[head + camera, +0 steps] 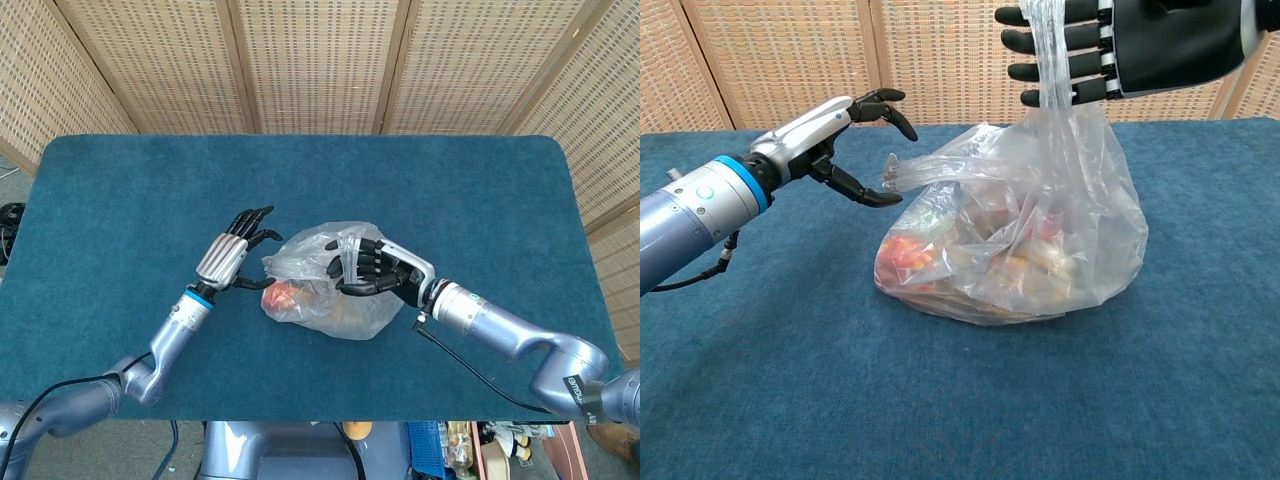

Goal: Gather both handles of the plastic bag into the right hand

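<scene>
Halfway: our right hand (1120, 45) grips one handle (1055, 60); our spread, empty left hand (845, 130) probably isn't touching the loose handle (902, 175) yet.

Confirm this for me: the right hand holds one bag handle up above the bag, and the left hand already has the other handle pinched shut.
Not quite. The right hand does hold one handle above the plastic bag, but the left hand has not pinched the other handle. In the chest view its fingers are apart around the handle's tip, with nothing held.
</scene>
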